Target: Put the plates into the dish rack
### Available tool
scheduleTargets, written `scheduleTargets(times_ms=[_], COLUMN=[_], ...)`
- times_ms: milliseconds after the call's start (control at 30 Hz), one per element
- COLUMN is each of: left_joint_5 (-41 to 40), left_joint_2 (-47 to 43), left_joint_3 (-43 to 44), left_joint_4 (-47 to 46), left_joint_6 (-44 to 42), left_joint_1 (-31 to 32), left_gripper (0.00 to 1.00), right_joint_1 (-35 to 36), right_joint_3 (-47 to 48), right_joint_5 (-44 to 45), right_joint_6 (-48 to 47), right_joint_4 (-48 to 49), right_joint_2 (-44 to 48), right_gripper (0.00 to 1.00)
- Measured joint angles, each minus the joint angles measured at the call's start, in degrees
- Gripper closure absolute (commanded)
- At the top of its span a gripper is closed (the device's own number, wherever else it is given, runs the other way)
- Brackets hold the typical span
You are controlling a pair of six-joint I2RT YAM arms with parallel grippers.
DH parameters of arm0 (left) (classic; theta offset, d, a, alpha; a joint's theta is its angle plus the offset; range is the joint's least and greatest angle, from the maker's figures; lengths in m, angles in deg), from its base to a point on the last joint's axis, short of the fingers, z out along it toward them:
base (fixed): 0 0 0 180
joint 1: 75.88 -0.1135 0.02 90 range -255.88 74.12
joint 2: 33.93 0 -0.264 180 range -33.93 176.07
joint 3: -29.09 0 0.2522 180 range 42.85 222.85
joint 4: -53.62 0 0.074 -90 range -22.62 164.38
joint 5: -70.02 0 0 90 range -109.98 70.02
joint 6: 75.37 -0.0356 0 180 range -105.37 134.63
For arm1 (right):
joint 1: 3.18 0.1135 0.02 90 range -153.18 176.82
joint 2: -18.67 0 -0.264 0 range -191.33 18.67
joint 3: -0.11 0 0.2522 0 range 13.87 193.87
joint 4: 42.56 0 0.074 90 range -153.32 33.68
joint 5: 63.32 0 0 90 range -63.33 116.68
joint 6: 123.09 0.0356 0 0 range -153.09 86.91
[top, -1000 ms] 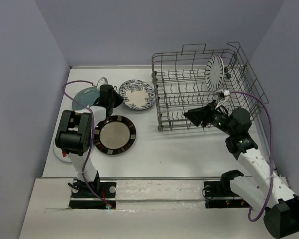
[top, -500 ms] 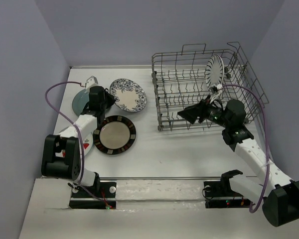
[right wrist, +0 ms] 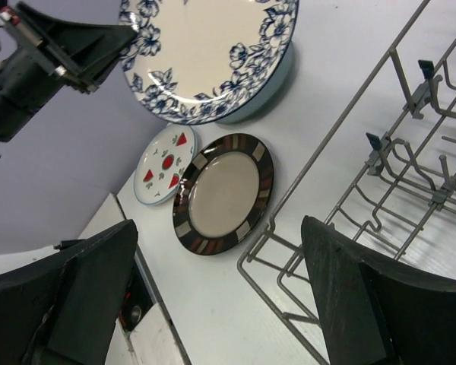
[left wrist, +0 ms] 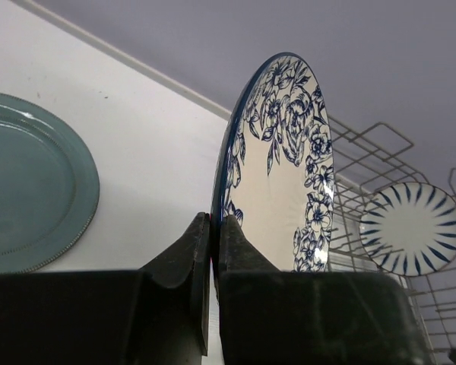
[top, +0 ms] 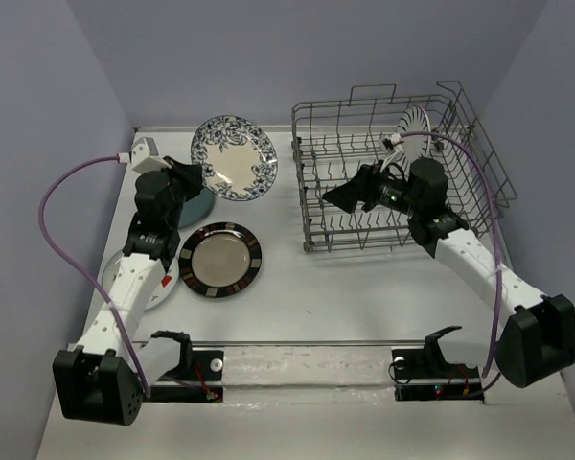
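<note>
- White round plate with small red marks [right wrist: 166, 163]: farthest left, flat on the white table [top: 364, 287]. The left arm partly covers it in the top view. Its rim sits just beside the brown-rimmed plate.
- Plain teal round plate [left wrist: 30, 201]: flat on the table at the back left, under and behind the lifted plate. It is mostly hidden from above.
- Left gripper [left wrist: 213, 222]: both fingers are pressed together on the lower rim of the blue-floral white round plate [top: 235, 158], 1 on each face.
- The blue-floral white round plate is held up off the table at a tilt, with its patterned face turned mostly upward. It is above the teal plate and left of the rack, not yet in it.
- Cream round plate with a dark brown banded rim [top: 220, 260]: flat on the table, nearer the arm bases than the held plate. It is left of the rack's near corner and apart from it.
- Right gripper [top: 337, 196]: its jaws are spread wide with nothing between them. It hangs over the rack's left half, pointing left toward the plates.
- Large grey wire dish rack [top: 326, 163]: rectangular, standing on the right half of the table, with rows of upright tines and handle loops at the back.
- White round plate with dark radial stripes [left wrist: 412, 228]: stands upright on edge in the rack's back right part. It is the only 1 of the 5 plates in the rack. The right arm's cable partly hides it in the top view.
</note>
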Motion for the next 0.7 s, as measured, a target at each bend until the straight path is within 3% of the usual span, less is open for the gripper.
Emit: scheduleTargets(times_ms=[433,567,600,667,700], left_joint_5=[17.81,23.32,24.37,26.49,27.08], left_joint_2=[-9.38,-11.04,-11.28,-11.39,-11.37], left_joint_3=[-0.15,-0.94,-1.25,-2.36,-3.08], left_joint_4=[0.87,-0.76,-1.25,-2.91,-3.69], left_joint_6=[1.81,2.62,2.69,3.32,3.72], left_joint_1=[1.33,2.14,2.14,2.01,1.95], left_gripper=[0.94,0.94,0.94,0.94,0.94], right_joint_1=[3.1,4.15,4.2,4.39,4.48], right_joint_3=[13.94,14.16,14.16,13.66,13.18], right_joint_5=[2.23,0.81,0.09,-2.16,-3.37], right_joint_6=[-1.9,-1.64,-1.22,0.09,1.25], right_joint_4=[-3.54,-3.39,-2.99,-0.2,2.1], right_joint_2=[-14.82,-16.74,-16.87,-16.87,-16.83], right_gripper=[0.0,0.18,0.36,0.61,0.82])
